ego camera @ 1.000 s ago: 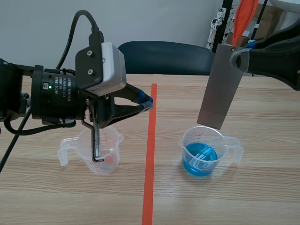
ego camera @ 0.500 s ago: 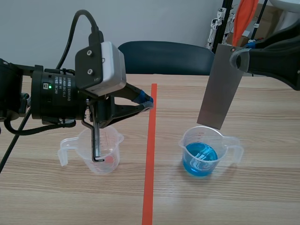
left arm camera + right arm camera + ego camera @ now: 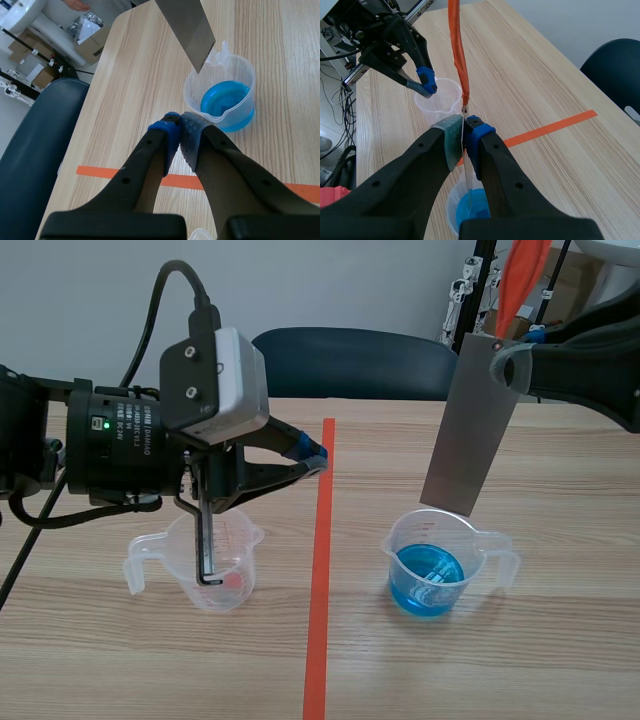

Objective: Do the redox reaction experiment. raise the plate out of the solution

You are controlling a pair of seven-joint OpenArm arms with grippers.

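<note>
1. One grey plate (image 3: 468, 430) is hanging tilted just above the blue-solution beaker (image 3: 440, 565), clear of the liquid — the right gripper (image 3: 505, 366) is pinching its top.
2. Only the right wrist view is showing it edge-on.
3. Meanwhile the left gripper (image 3: 179, 125) is hovering pressed shut, holding nothing.

White print stands on the left arm's black wrist housing (image 3: 125, 430), at nine o'clock in the scene view, too small to read surely; the clear beaker (image 3: 215, 565) below it carries graduation marks, numbers illegible

A robotics lab: brown cardboard boxes (image 3: 92, 50) and a black equipment stand (image 3: 484, 280) sit in the far background of the scene view.
</note>
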